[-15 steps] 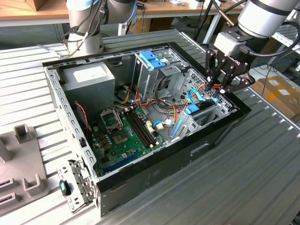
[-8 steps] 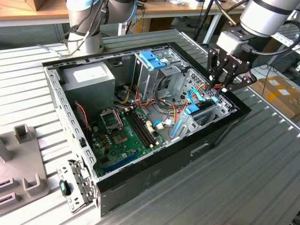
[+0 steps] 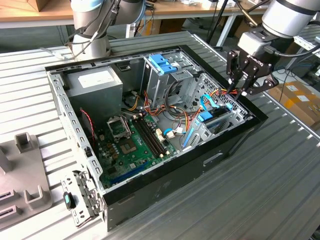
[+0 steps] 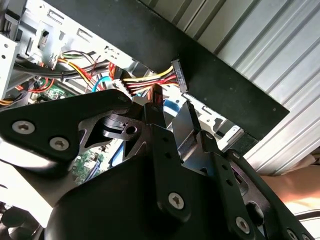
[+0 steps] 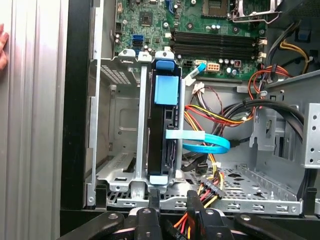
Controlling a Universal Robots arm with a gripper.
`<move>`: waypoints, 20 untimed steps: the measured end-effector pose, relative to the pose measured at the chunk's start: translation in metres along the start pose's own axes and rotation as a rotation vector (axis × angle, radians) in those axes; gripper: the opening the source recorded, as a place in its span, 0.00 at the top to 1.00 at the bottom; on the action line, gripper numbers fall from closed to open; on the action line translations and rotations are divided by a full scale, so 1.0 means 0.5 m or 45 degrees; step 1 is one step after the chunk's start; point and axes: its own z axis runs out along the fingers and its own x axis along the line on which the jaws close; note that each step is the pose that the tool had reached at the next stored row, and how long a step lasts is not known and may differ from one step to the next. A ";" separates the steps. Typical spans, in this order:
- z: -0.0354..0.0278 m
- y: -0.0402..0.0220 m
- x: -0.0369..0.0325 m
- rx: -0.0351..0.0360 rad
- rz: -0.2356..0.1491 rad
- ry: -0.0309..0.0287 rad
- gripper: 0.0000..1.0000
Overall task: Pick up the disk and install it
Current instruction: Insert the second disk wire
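Pincer: the black gripper hangs over the far corner of the computer case, at the exterior view's right; its fingers stand slightly apart with nothing between them, so it is released.
Disk: the disk stands on edge in the metal drive cage inside the case, light-blue rail on its upper end; in the exterior view it sits at.
Cables: a bundle of red, yellow and black wires lies just beside the fingertips; a flat blue cable curves away from the disk's side.
Board: the green motherboard lies on the case floor.
Edge: part of a hand shows against the ribbed table.
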 end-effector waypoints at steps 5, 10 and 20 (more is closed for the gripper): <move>-0.004 -0.013 0.001 -0.0006 -0.004 -0.0016 0.64; -0.004 -0.030 0.001 -0.0010 -0.048 -0.0073 0.64; -0.004 -0.041 0.002 -0.0033 -0.173 -0.0101 0.64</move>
